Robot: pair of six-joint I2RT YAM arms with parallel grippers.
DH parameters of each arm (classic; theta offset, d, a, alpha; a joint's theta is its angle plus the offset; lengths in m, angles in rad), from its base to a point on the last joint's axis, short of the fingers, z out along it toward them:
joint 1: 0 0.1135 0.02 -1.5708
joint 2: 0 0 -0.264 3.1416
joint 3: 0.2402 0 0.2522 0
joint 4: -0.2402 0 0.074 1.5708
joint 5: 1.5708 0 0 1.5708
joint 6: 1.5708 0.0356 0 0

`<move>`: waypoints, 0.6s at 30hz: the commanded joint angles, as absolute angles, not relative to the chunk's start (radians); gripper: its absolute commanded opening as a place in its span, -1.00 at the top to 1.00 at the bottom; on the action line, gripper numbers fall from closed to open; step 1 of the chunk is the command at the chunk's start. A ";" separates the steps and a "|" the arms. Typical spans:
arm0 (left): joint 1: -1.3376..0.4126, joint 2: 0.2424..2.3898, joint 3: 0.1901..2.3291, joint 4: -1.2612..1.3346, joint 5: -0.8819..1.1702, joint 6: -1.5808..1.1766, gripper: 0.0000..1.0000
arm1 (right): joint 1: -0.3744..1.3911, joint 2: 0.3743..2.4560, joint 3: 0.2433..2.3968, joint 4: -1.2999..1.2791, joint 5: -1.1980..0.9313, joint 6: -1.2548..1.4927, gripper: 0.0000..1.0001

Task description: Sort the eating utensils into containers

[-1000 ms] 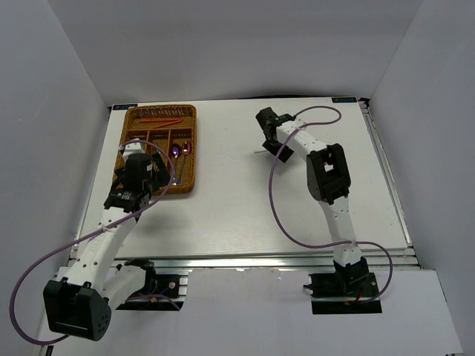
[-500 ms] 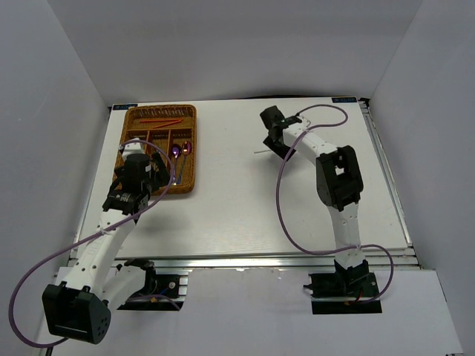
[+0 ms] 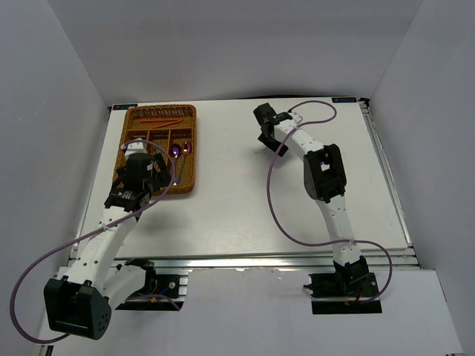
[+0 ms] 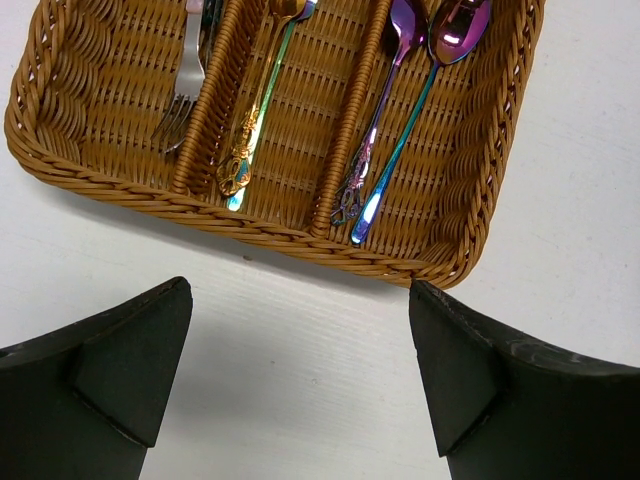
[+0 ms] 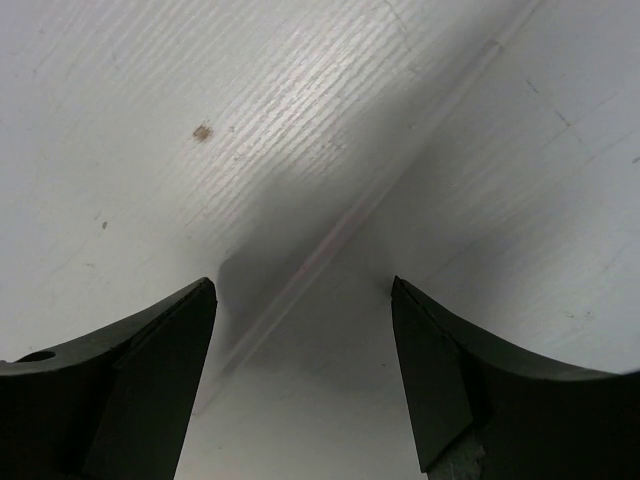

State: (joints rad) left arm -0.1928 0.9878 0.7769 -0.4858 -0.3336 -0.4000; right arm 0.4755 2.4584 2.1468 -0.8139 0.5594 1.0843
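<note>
At the near edge of the table (image 3: 237, 211) the two arms rise from their bases. The left gripper (image 3: 154, 172) hangs over the near end of the wicker tray (image 3: 192, 159), at the table's left side. Its wrist camera shows what the overhead view cannot: the jaws stand wide apart and hold nothing, and the black fingers (image 4: 120, 370) frame a strip of bare table just short of the tray's near wall (image 4: 250, 225).

That close view also sorts out the long slots. The left one holds a silver fork (image 4: 183, 95), tines towards the near wall. The middle one holds a gold utensil (image 4: 252, 130) with an ornate handle end and a green-blue one. The right one holds two purple-rainbow spoons (image 4: 395, 100) side by side, handles near and bowls far. From above, only the spoon bowls (image 3: 180, 150) read clearly.

Further out, at mid-table and well apart from the tray, the right gripper (image 3: 263, 139) points down at the table top. From above its jaws cannot be made out. Its wrist camera shows them spread wide, with a thin white chopstick (image 5: 330, 240) lying flat on the table and running slantwise between the fingers (image 5: 150, 380), its near end close to the left one. It is pale against the white surface and partly in shadow.

At the tray's far end, the crosswise slot holds red chopsticks (image 3: 159, 121), seen only from above. Small blue tags (image 3: 343, 99) sit at the table's far corners, too small to read.
</note>
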 commanded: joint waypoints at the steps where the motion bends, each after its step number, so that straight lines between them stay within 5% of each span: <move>1: -0.187 0.982 0.792 -0.476 -0.318 -0.388 -0.96 | 0.468 2.442 2.132 -0.870 0.583 1.086 -0.52; 18: -0.181 0.963 0.785 -0.479 -0.293 -0.391 -0.96 | 0.393 2.499 2.059 -0.911 0.466 0.787 -0.04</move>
